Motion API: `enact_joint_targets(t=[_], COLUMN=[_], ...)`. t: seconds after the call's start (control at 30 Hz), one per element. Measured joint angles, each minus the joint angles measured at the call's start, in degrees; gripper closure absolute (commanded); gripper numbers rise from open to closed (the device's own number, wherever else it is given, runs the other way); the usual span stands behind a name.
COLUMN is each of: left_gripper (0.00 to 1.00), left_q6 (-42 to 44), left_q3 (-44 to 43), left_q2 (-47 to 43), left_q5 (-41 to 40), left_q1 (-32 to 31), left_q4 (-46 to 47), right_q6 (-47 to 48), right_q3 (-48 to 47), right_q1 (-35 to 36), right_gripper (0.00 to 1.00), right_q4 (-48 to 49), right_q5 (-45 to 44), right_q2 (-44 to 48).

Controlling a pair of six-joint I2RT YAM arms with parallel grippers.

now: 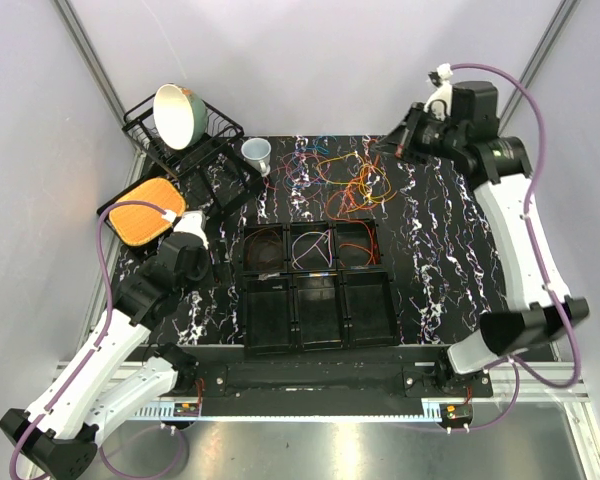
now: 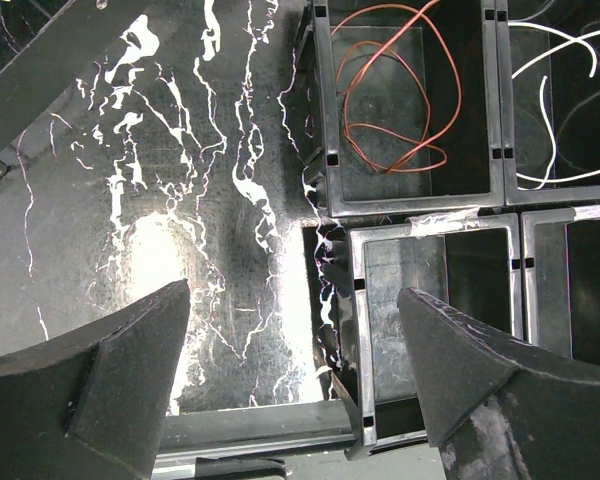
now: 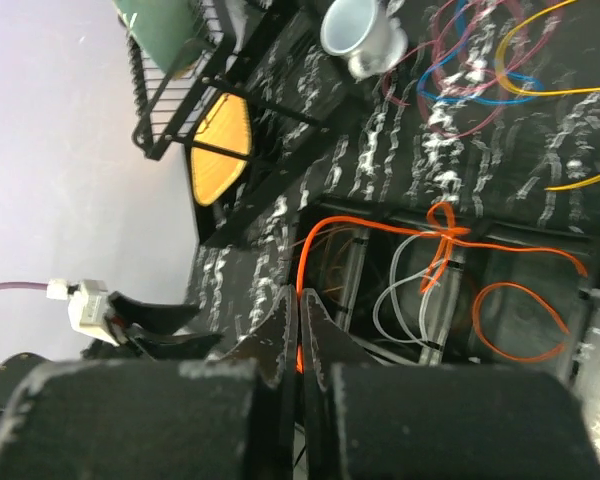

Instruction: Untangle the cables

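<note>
Right tool (image 3: 298, 300): fingers closed flat together, pinching a thin orange cable (image 3: 442, 238) between the tips. It sits high over the far right corner of the bench (image 1: 450, 250). The orange cable runs out from the fingers toward the tray (image 1: 242, 300) and has a knotted crossing partway along.

Left tool (image 2: 295, 290): jaws wide apart, nothing between them. It is well above bare bench just beside the tray's left edge.

Cables (image 1: 340, 170): a loose tangle of orange, yellow, red, blue and purple loops lying on the bench at the far edge, about mid-width, just beyond the tray.

The tray has six compartments and sits mid-bench. In its far row, a brown cable (image 2: 390, 100) is coiled in the left compartment, a white cable (image 2: 560, 60) lies in the middle one, and orange loops lie in the right one. Near row: contents unclear.

A cup (image 1: 257, 153) stands just left of the tangle. A rack (image 1: 215, 130) at the far left corner holds a tilted bowl (image 1: 175, 112). An orange pad (image 1: 145, 212) lies at the left edge.
</note>
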State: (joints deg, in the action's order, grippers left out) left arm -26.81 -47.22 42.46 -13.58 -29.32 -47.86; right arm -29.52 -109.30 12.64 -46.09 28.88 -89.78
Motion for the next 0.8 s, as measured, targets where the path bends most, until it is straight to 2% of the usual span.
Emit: enact_joint_targets(t=[0.27,0.5,0.8], left_gripper=[0.12,0.12,0.12], left_q6=[0.0,0.0,0.0], left_q3=[0.0,0.0,0.0], left_q2=[0.0,0.0,0.0], left_q5=[0.3,0.3,0.3], left_q1=[0.2,0.2,0.2], left_q4=[0.0,0.0,0.0], right_q6=[3.7,4.3,4.0], right_q3=[6.6,16.3,17.7], right_q1=[0.0,0.0,0.0], right_gripper=[1.00,1.00,1.00], right_q4=[-3.1,-6.1,-4.2], right_q5=[-8.9,-11.9,-11.7], right_q2=[8.6,8.0,6.0])
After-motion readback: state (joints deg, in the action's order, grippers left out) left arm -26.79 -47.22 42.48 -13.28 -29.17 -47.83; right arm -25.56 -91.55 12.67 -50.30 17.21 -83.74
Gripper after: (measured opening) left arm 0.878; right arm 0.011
